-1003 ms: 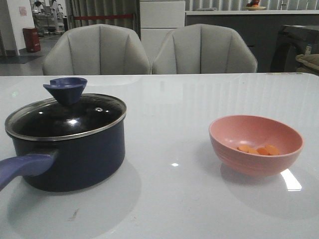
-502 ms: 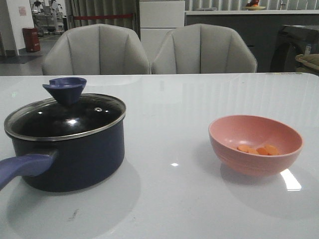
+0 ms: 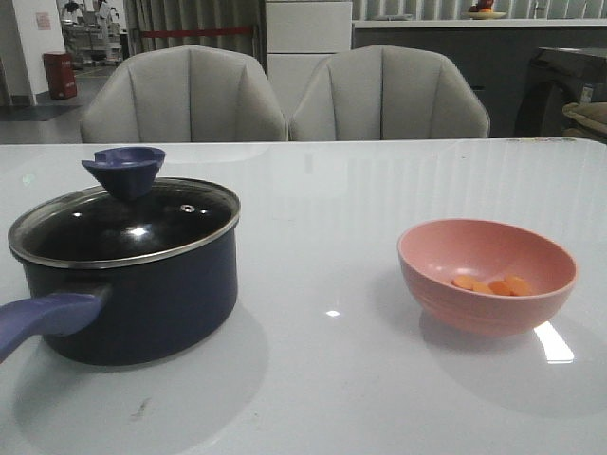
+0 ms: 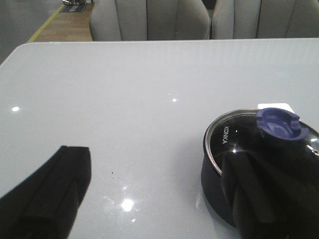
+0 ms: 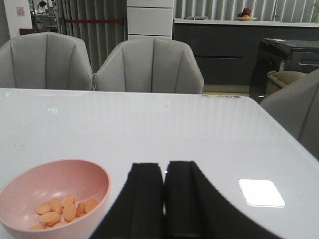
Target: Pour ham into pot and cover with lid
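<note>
**Lid on the pot, ham in the bowl, both my grippers empty**

On the glossy white worktop (image 3: 322, 379) the dark navy round saucepan (image 3: 142, 294) stands on my left side, its long blue-purple handle (image 3: 43, 318) reaching toward me. The round glass lid with its shiny metal rim (image 3: 123, 227) sits on the saucepan, the blue funnel-shaped knob (image 3: 125, 169) upright on top. Well apart from it, on my right side, stands the salmon-pink round bowl (image 3: 487, 275), and the small thin orange-pink ham slices (image 3: 493, 284) lie together in its bottom.

My left gripper (image 4: 164, 199) has its black fingers (image 4: 50, 194) spread wide, with nothing between them. In the left wrist view one finger overlaps the near side of the pot; the picture does not tell me whether it touches. The lid's knob lies just beyond that finger.

My right gripper (image 5: 164, 199) has its two black fingers (image 5: 144, 199) pressed nearly together, only a thin slit between them, gripping nothing. The bowl with the ham lies near it, off to one side of the fingers and not touching them.

Two grey padded chairs (image 3: 285, 95) stand behind the worktop.
</note>
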You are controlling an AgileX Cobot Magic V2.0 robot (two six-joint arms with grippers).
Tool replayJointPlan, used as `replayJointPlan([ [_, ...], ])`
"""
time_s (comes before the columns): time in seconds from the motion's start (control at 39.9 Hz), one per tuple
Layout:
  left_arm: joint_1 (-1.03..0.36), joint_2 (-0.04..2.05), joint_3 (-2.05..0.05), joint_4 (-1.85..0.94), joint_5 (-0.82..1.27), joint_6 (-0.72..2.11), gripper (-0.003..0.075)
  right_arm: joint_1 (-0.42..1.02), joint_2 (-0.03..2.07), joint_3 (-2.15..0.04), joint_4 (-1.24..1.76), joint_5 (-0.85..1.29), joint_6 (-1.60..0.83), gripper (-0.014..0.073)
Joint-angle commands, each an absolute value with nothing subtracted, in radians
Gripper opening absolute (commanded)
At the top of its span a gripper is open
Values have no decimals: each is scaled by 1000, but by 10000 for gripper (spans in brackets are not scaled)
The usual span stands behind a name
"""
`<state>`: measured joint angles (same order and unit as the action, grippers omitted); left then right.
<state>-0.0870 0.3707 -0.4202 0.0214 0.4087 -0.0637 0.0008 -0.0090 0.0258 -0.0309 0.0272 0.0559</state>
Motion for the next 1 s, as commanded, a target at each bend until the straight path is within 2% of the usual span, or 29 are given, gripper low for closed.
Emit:
replayJointPlan([
  [0.0,-95,385,-445,23,307,-65,618,-2,-28,36,-41,-48,57,157],
  [0.13,-95,387,-449,23,278,-65,619,-2,-28,36,-41,-48,57,157],
  [0.25,-95,439,-530,21,389,-65,620,-2,-28,36,-41,-48,57,157],
  [0.65,-95,835,-851,-68,656,-65,621,-2,-29,36,-41,-48,57,157],
  [0.78,-135,971,-966,-68,763,-65,620,-2,-29,36,-41,-48,57,157],
  [0.98,-270,1190,-1122,-68,851,-70,619,-2,-29,36,-41,-48,57,157],
])
